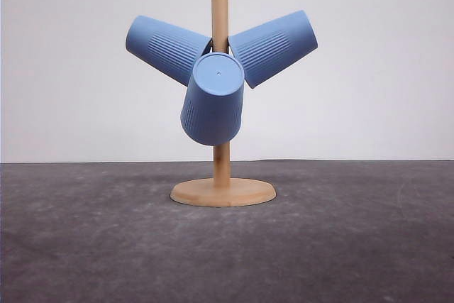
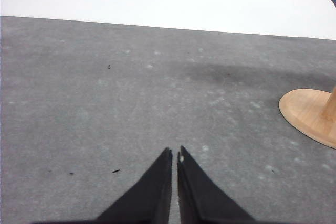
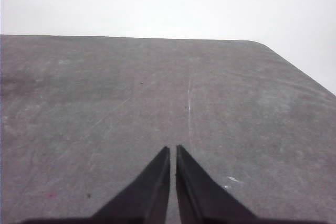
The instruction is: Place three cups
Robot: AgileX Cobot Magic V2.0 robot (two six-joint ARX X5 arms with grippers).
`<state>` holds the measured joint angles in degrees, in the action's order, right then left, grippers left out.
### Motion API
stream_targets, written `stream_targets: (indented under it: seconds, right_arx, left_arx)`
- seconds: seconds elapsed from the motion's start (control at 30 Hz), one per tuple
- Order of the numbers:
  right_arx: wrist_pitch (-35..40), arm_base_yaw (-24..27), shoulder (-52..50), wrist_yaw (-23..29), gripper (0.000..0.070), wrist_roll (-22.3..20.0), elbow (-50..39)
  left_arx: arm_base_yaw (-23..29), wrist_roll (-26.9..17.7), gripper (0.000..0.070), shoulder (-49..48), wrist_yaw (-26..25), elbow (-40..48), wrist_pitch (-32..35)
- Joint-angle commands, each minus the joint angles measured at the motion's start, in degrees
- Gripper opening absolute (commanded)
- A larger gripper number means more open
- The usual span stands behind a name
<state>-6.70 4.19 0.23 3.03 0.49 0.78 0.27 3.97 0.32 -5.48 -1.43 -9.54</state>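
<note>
Three blue cups hang on one wooden stand [image 1: 220, 175]: one cup [image 1: 164, 47] tilts out to the left of the pole, one cup [image 1: 275, 46] tilts out to the right, and one cup [image 1: 214, 101] hangs at the front with its flat round bottom facing the camera. The stand has one upright pole and one round base, and one small hole shows near the top of the pole. There is one grey table [image 1: 355, 246] carrying the stand. Two pincers are seen, one left pincer [image 2: 174, 153] and one right pincer [image 3: 172, 149], each with two dark pointed fingers.
</note>
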Motion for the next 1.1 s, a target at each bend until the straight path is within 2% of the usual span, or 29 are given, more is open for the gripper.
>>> stream_targets:
  seconds: [0.0, 1.07]
  right_arx:
    - [0.7, 0.1, 0.0, 0.0, 0.0016, 1.0, -0.1]
    - [0.7, 0.1, 0.0, 0.0, 0.0016, 1.0, -0.1]
  left_arx:
    - [0.1, 0.0, 0.0, 0.0, 0.1, 0.7, 0.7]
    - [0.1, 0.0, 0.0, 0.0, 0.1, 0.7, 0.7]
